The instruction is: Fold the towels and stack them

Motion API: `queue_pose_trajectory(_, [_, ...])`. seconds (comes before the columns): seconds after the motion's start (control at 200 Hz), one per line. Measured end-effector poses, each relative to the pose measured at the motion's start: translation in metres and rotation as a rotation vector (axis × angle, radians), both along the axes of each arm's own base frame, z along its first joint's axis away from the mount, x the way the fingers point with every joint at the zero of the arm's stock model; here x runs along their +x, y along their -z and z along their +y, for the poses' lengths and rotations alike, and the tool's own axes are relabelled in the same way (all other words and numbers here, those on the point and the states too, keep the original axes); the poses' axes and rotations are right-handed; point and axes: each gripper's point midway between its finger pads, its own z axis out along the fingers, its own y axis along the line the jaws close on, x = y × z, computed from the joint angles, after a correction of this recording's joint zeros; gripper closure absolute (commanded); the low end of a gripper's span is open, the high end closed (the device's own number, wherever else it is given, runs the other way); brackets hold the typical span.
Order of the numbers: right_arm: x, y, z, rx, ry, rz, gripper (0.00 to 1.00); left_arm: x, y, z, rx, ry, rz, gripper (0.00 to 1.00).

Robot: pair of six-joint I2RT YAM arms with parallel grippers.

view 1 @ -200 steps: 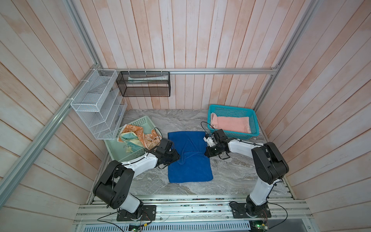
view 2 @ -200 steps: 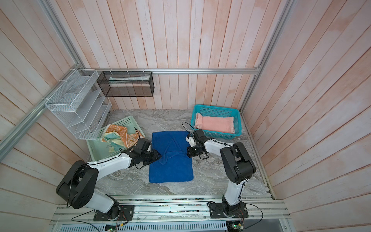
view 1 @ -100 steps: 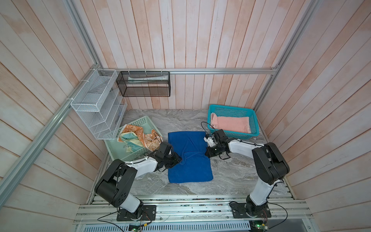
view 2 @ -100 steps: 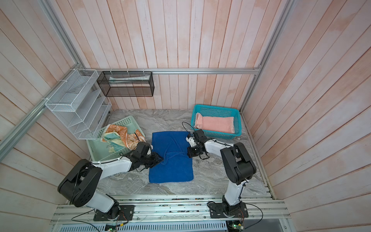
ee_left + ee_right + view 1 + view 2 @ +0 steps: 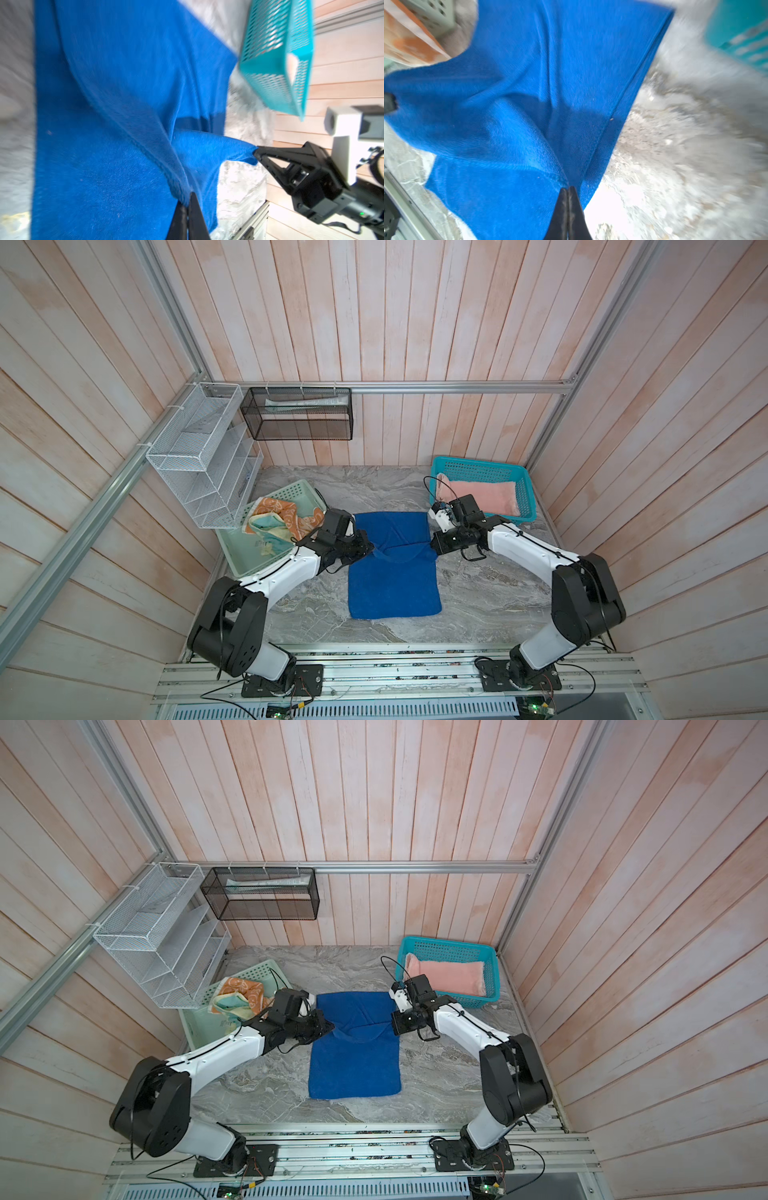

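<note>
The royal blue towel (image 5: 394,585) (image 5: 355,1065) lies in the middle of the marble table. My left gripper (image 5: 371,548) (image 5: 188,197) is shut on its left edge. On its right edge my right gripper (image 5: 432,545) (image 5: 568,189) is shut too. Between them the cloth is raised and sags in a curved fold (image 5: 395,558). A salmon-pink towel (image 5: 484,497) lies folded in the teal basket (image 5: 525,489). Orange-and-cream (image 5: 286,514) and pale yellow (image 5: 266,529) towels sit crumpled in the mint-green basket (image 5: 245,556).
A white wire rack (image 5: 199,456) hangs on the left wall above the mint basket. A black mesh basket (image 5: 297,418) hangs on the back wall. The metal rail (image 5: 374,672) with both arm bases runs along the table's front edge.
My left gripper has shut on the blue towel's left edge. The cloth between the two grippers has come up off the table and now sags in a fold. The right gripper kept its grip.
</note>
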Motion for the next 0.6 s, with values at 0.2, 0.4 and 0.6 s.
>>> queue_pose_trajectory(0.2, [-0.029, -0.031, 0.004, 0.027, -0.014, -0.034, 1.00, -0.013, -0.005, 0.026, 0.033, -0.013, 0.018, 1.00])
queue_pose_trajectory(0.4, [-0.098, 0.034, 0.005, 0.017, -0.039, 0.162, 1.00, -0.073, 0.076, 0.041, 0.069, 0.010, 0.250, 1.00])
queue_pose_trajectory(0.6, [-0.115, 0.080, -0.004, -0.035, -0.012, 0.286, 1.00, -0.091, 0.115, 0.043, 0.081, 0.024, 0.357, 1.00])
